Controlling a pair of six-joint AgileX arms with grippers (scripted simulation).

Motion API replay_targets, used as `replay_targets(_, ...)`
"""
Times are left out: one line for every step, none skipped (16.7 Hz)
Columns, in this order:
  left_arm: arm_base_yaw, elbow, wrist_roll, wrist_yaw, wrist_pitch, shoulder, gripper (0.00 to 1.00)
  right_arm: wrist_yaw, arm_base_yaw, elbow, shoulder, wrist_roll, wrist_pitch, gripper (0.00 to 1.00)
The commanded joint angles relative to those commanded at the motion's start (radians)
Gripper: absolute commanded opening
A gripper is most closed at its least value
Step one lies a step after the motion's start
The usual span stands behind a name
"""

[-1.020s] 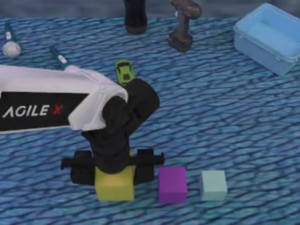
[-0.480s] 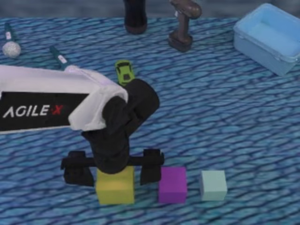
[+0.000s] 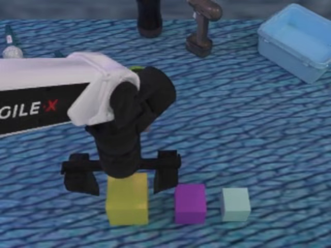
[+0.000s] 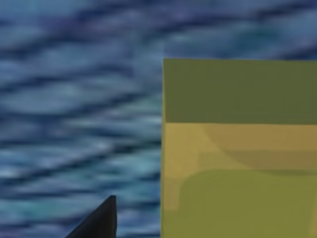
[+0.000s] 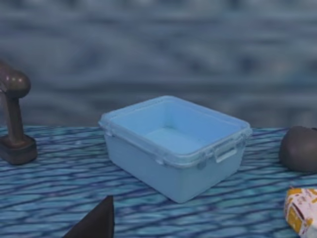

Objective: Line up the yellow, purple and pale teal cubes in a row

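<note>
Three cubes stand in a row near the table's front edge: the yellow cube [image 3: 126, 202] at the left, the purple cube [image 3: 190, 203] in the middle and the pale teal cube [image 3: 236, 204] at the right. My left gripper [image 3: 124, 180] hangs open just above and behind the yellow cube, one finger out on each side, touching nothing. In the left wrist view the yellow cube [image 4: 237, 148] fills much of the right half of the frame beside one dark fingertip [image 4: 105, 220]. My right arm is out of the top view. Its wrist view shows one fingertip [image 5: 101, 220] with nothing held.
A light blue open box [image 3: 297, 41] [image 5: 173, 144] sits at the back right. A brown drill [image 3: 201, 31] [image 5: 12, 119] and a dark bottle [image 3: 149, 18] stand at the back. The lime-green car [image 3: 135, 67] is mostly hidden by my left arm.
My left gripper's fingers have spread away from the yellow cube's sides. The arm has lifted and drawn back toward the rear. The yellow cube stays on the table.
</note>
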Motion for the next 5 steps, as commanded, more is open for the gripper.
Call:
replay_targets(0.001,0.024,0.001,0.000,-0.041,-0.014,1.00,0.000,0.000,0.000,0.000,0.000,0.000,1.00)
replay_targets(0.003,0.045,0.001,0.000,-0.076,-0.027,1.00,0.000,0.000,0.000,0.000,0.000,0.000,1.00)
replay_targets(0.004,0.062,0.003,0.000,-0.100,-0.039,1.00,0.000,0.000,0.000,0.000,0.000,0.000,1.00)
replay_targets(0.006,0.072,0.004,0.000,-0.114,-0.047,1.00,0.000,0.000,0.000,0.000,0.000,0.000,1.00)
replay_targets(0.006,0.075,0.004,0.000,-0.117,-0.050,1.00,0.000,0.000,0.000,0.000,0.000,0.000,1.00)
